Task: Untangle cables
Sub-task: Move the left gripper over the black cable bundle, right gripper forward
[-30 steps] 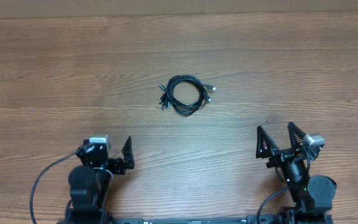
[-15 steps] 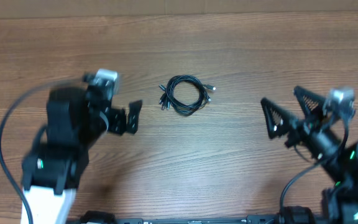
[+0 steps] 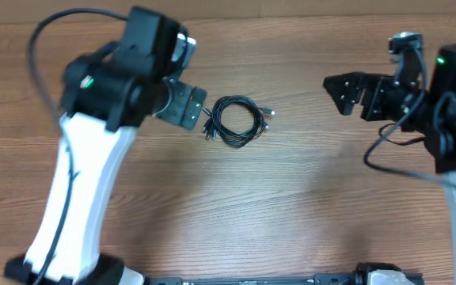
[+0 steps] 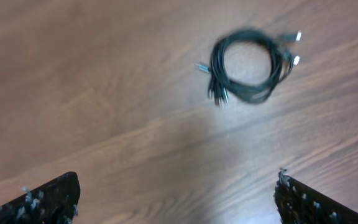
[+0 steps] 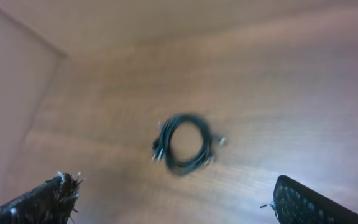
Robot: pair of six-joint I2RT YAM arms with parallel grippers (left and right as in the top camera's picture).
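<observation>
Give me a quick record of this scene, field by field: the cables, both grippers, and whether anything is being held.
cables: one coiled black bundle, lying on the wooden table
plug ends: a cluster on the left-arm side of the coil, silver ones on the other side
left gripper: open, empty, high above the table, not touching
right gripper: open, empty, well clear of the coil
held: nothing
untangling: not yet begun

A brown wood-grain desk [image 3: 307, 206] fills the view. One small coil of thin black cables [image 3: 236, 121] lies flat on it, near the middle and toward the far edge. Small plug ends [image 3: 268, 108] stick out on the coil's left and right sides.
</observation>
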